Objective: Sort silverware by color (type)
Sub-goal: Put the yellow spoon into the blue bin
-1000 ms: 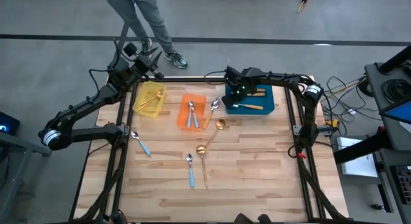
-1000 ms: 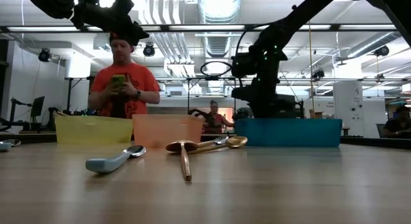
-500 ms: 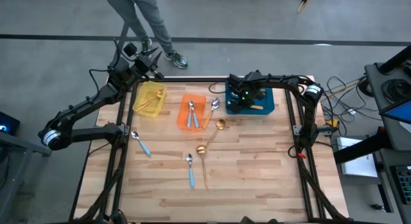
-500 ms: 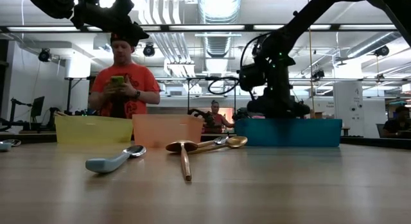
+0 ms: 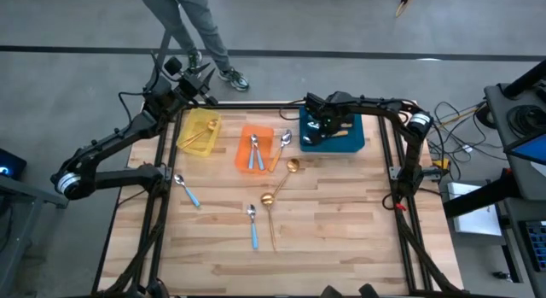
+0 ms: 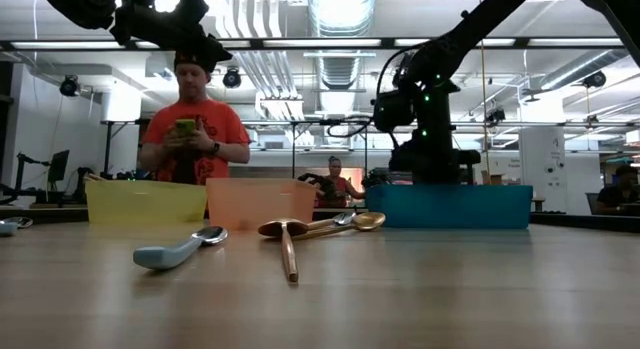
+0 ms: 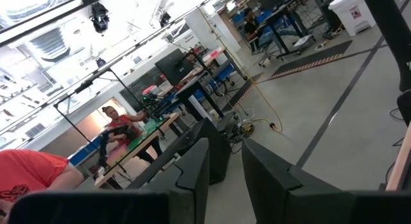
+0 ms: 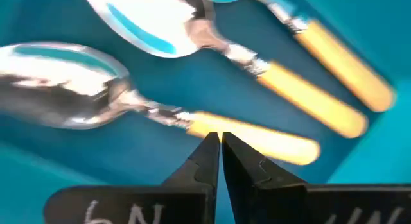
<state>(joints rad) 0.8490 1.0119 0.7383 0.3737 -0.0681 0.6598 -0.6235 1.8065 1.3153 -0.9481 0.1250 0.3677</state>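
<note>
The left claw (image 5: 203, 76) waits raised behind the yellow bin (image 5: 200, 131), fingers a little apart. On the desk (image 5: 341, 221) lie blue-handled and gold spoons. The right claw (image 8: 220, 150), nearly clenched, empty, hangs inside the blue bin (image 5: 350, 143) just above an orange-handled spoon (image 8: 160, 112), arm bent down

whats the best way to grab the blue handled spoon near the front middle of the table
Grip the blue-handled spoon on its light-blue handle, coming straight down. It lies flat and alone, bowl toward the bins, handle toward the front edge, so fingers should close across the handle's width; the handle looks thicker than the neck.
</note>
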